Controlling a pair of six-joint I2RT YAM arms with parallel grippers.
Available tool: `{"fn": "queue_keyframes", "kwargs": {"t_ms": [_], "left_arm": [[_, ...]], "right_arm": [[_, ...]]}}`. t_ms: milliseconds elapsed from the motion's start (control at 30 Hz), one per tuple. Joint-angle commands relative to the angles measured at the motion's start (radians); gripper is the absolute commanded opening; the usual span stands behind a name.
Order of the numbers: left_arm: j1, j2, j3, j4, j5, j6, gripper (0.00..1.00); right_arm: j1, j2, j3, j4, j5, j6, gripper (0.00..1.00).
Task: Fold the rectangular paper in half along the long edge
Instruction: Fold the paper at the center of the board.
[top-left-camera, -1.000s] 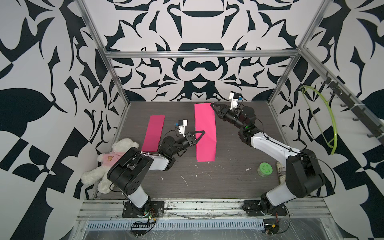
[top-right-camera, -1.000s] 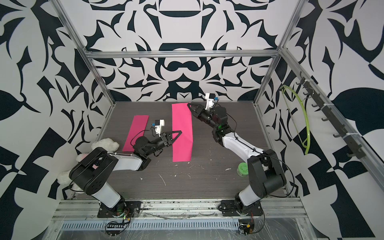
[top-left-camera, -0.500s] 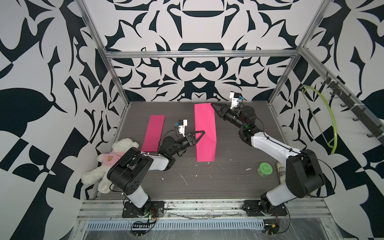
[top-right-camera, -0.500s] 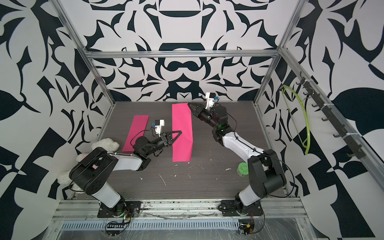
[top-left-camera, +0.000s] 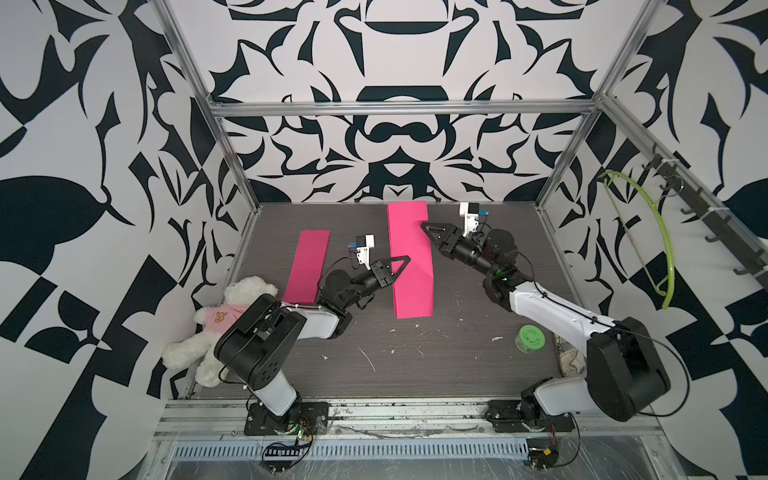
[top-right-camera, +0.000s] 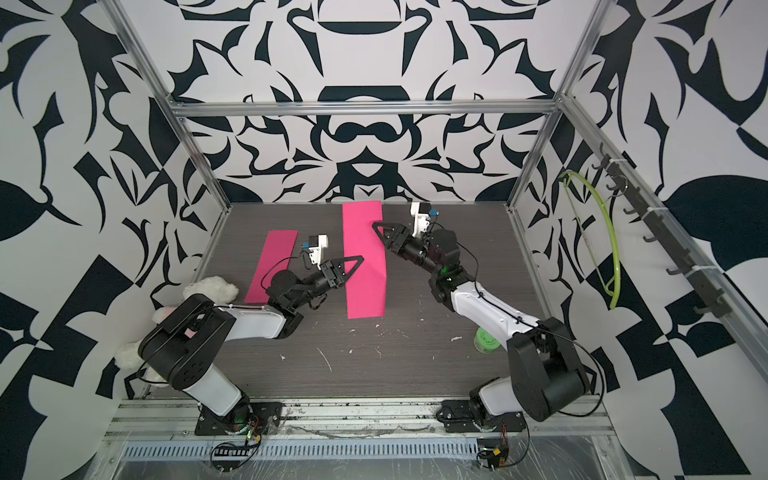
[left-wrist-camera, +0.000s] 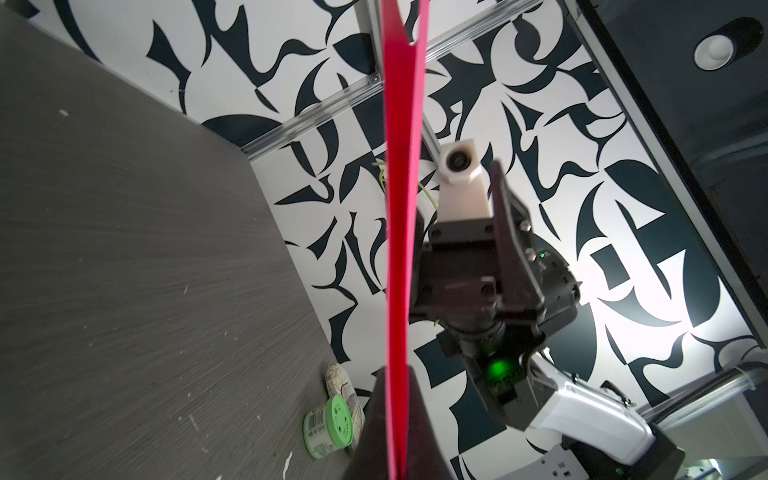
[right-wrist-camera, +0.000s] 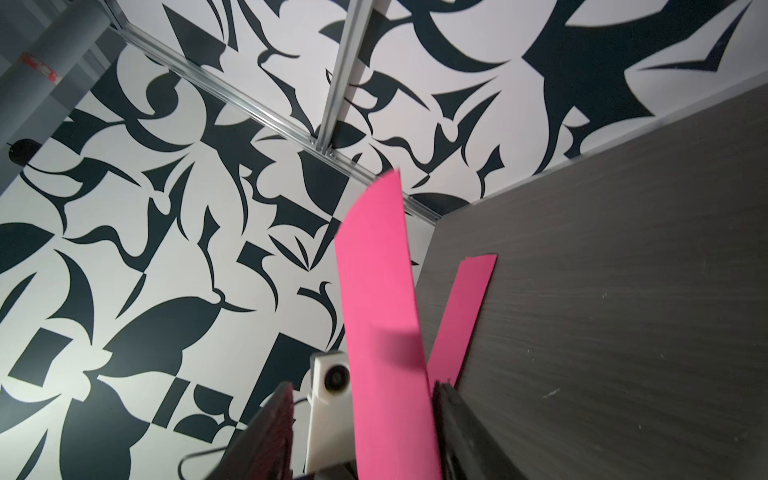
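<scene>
A pink rectangular paper (top-left-camera: 409, 266) (top-right-camera: 363, 266) is held up in the air above mid-table, doubled over lengthways, its layers bulging apart. My left gripper (top-left-camera: 405, 259) (top-right-camera: 359, 259) is shut on its left edge about halfway along; in the left wrist view the paper (left-wrist-camera: 401, 208) runs edge-on out of the shut gripper (left-wrist-camera: 397, 436). My right gripper (top-left-camera: 424, 226) (top-right-camera: 376, 226) is at the paper's far right edge. In the right wrist view that gripper (right-wrist-camera: 365, 415) is open, its fingers (right-wrist-camera: 270, 428) wide apart. The paper (right-wrist-camera: 380, 311) stands loose between them, close to one finger.
A second folded pink strip (top-left-camera: 309, 266) (top-right-camera: 272, 266) (right-wrist-camera: 461, 316) lies flat at the left. A white teddy bear (top-left-camera: 216, 328) sits at the left edge. A green-lidded tub (top-left-camera: 531, 338) (left-wrist-camera: 328, 424) stands front right. A green hanger (top-left-camera: 610, 176) hangs on the right wall.
My right gripper has opened and let go of the paper's far edge. The left gripper keeps its hold, and the left arm stays almost where it was, while the right arm has drawn back a little.
</scene>
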Motion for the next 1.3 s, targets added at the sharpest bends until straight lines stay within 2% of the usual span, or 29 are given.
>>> {"fn": "queue_keyframes", "kwargs": {"t_ms": [0, 167, 267, 400, 433, 467, 500, 567, 600, 633, 700, 733, 767, 800, 833, 900, 1000, 1033, 1067, 1133, 1167, 1200, 1233, 1267], "left_arm": [[0.032, 0.01, 0.048, 0.021, -0.002, 0.006, 0.0], [0.053, 0.041, 0.109, 0.021, 0.023, -0.008, 0.0], [0.053, 0.06, 0.136, 0.021, 0.029, -0.014, 0.0], [0.053, 0.068, 0.146, 0.022, 0.026, -0.016, 0.0], [0.053, 0.068, 0.145, 0.022, 0.024, -0.016, 0.0], [0.053, 0.065, 0.144, 0.022, 0.021, -0.015, 0.0], [0.052, 0.065, 0.142, 0.022, 0.018, -0.014, 0.0], [0.055, 0.063, 0.14, 0.022, 0.011, -0.013, 0.0], [0.055, 0.063, 0.139, 0.022, 0.01, -0.013, 0.0], [0.055, 0.063, 0.139, 0.023, 0.007, -0.013, 0.0], [0.057, 0.064, 0.14, 0.022, 0.0, -0.013, 0.0], [0.059, 0.065, 0.143, 0.023, -0.003, -0.013, 0.0], [0.06, 0.067, 0.146, 0.022, -0.008, -0.013, 0.0], [0.061, 0.068, 0.149, 0.023, -0.008, -0.013, 0.0], [0.063, 0.069, 0.154, 0.023, -0.01, -0.013, 0.0], [0.07, 0.071, 0.16, 0.023, -0.013, -0.013, 0.0], [0.079, 0.072, 0.169, 0.022, -0.015, -0.013, 0.0], [0.082, 0.074, 0.172, 0.022, -0.015, -0.013, 0.0], [0.084, 0.075, 0.174, 0.021, -0.016, -0.014, 0.0], [0.087, 0.079, 0.18, 0.022, -0.017, -0.017, 0.0], [0.089, 0.081, 0.183, 0.022, -0.018, -0.016, 0.0], [0.091, 0.082, 0.185, 0.022, -0.019, -0.017, 0.0], [0.094, 0.084, 0.189, 0.023, -0.02, -0.018, 0.0], [0.097, 0.084, 0.193, 0.022, -0.02, -0.018, 0.0]], "right_arm": [[0.022, -0.064, -0.051, 0.034, 0.005, -0.007, 0.54], [0.031, -0.127, -0.096, -0.004, 0.012, -0.016, 0.51], [0.035, -0.146, -0.098, -0.022, 0.007, -0.02, 0.44], [0.036, -0.156, -0.093, -0.027, 0.0, -0.021, 0.23], [0.036, -0.155, -0.093, -0.031, -0.001, -0.023, 0.15], [0.036, -0.155, -0.091, -0.04, 0.001, -0.026, 0.02], [0.036, -0.156, -0.091, -0.045, 0.001, -0.031, 0.0], [0.036, -0.157, -0.091, -0.059, 0.005, -0.038, 0.0], [0.036, -0.161, -0.091, -0.068, 0.009, -0.038, 0.04], [0.036, -0.163, -0.091, -0.079, 0.013, -0.04, 0.16], [0.035, -0.167, -0.093, -0.083, 0.013, -0.041, 0.34], [0.037, -0.168, -0.097, -0.084, 0.01, -0.041, 0.39], [0.036, -0.168, -0.1, -0.084, 0.006, -0.038, 0.4], [0.037, -0.17, -0.102, -0.082, 0.005, -0.037, 0.4], [0.038, -0.17, -0.104, -0.079, 0.0, -0.034, 0.34], [0.04, -0.173, -0.111, -0.071, -0.006, -0.029, 0.01], [0.041, -0.182, -0.116, -0.073, -0.006, -0.031, 0.0], [0.041, -0.185, -0.117, -0.082, 0.0, -0.032, 0.04], [0.041, -0.188, -0.115, -0.092, 0.004, -0.032, 0.21], [0.042, -0.191, -0.115, -0.092, 0.001, -0.032, 0.41], [0.042, -0.188, -0.115, -0.094, -0.003, -0.033, 0.42], [0.043, -0.188, -0.115, -0.091, -0.007, -0.031, 0.36], [0.043, -0.185, -0.117, -0.087, -0.012, -0.031, 0.13], [0.044, -0.185, -0.118, -0.083, -0.017, -0.031, 0.0]]}}
